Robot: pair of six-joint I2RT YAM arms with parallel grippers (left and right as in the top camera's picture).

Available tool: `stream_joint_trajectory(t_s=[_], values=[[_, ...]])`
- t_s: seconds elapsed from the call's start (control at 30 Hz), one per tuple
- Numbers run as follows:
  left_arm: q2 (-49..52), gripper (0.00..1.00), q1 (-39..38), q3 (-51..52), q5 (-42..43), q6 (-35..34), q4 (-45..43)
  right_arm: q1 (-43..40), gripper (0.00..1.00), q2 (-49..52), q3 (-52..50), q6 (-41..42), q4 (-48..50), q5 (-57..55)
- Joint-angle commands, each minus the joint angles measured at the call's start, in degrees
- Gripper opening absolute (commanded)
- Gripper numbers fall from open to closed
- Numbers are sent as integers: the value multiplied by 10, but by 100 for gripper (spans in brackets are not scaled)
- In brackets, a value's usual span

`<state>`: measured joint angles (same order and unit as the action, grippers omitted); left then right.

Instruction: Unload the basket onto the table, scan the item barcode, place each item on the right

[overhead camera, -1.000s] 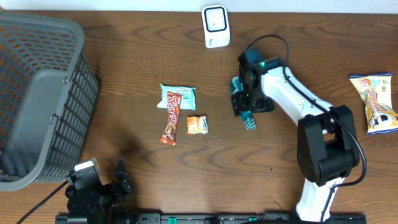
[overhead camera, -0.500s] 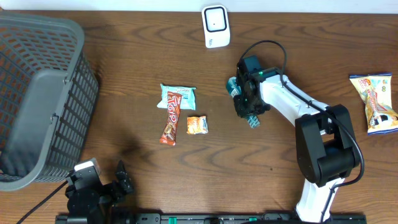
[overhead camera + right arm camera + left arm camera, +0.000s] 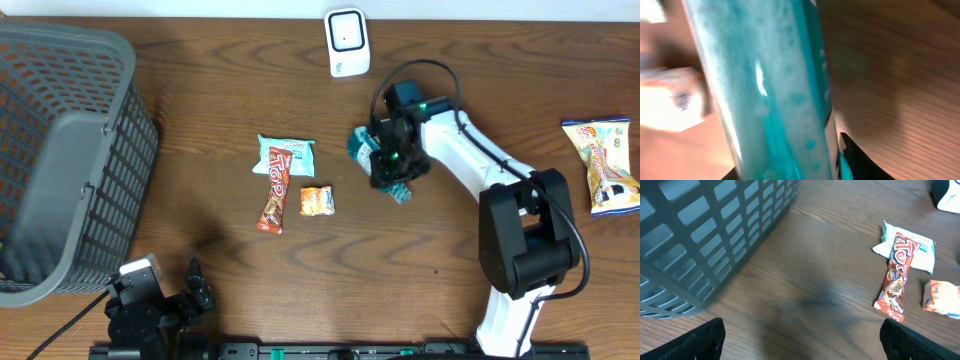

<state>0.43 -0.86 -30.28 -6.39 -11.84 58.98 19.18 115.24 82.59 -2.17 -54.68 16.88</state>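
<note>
A teal, translucent item [image 3: 362, 142] is clamped in my right gripper [image 3: 388, 168], right of the table's centre. It sticks out past the jaws at both ends, and its lower tip [image 3: 403, 196] points toward me. In the right wrist view the teal item [image 3: 770, 90] fills the frame, with one black finger [image 3: 865, 160] pressed against its side. No barcode shows. A white scanner [image 3: 347, 42] stands at the back edge, beyond the gripper. My left gripper [image 3: 805, 347] hangs open over bare wood at the front left, with nothing between its fingers.
A grey mesh basket [image 3: 60, 150] fills the left side. A teal-white packet [image 3: 287, 155], a red candy bar [image 3: 274, 203] and a small orange packet [image 3: 317, 201] lie mid-table. A yellow snack bag [image 3: 607, 163] lies at the far right.
My right gripper has shut on the teal item and carried it a little left, turning it. The left arm has not moved.
</note>
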Motion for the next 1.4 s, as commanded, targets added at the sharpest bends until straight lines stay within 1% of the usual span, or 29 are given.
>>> stream_joint_trajectory(t_s=[0.0, 0.13, 0.37, 0.6, 0.73, 0.97, 1.07, 1.37], values=[[-2, 99, -2, 2, -5, -1, 1, -18, 1, -7, 20, -85, -9, 143], [-2, 99, -2, 2, -5, -1, 1, -32, 1, -7, 20, -158, -16, 216], [-2, 99, -2, 2, -5, -1, 1, -49, 1, -7, 20, -236, -25, 299], [-2, 99, -2, 2, -5, -1, 1, -50, 1, -7, 21, -298, -60, 367], [-2, 99, -2, 2, -5, -1, 1, -50, 1, -7, 21, -353, -96, 451], [-2, 99, -2, 2, -5, -1, 1, -50, 1, -7, 21, -361, -129, 517], [-2, 99, -2, 2, -5, -1, 1, -50, 1, -7, 21, -389, -150, 519], [-2, 99, -2, 2, -5, -1, 1, -50, 1, -7, 21, -394, -160, 510]])
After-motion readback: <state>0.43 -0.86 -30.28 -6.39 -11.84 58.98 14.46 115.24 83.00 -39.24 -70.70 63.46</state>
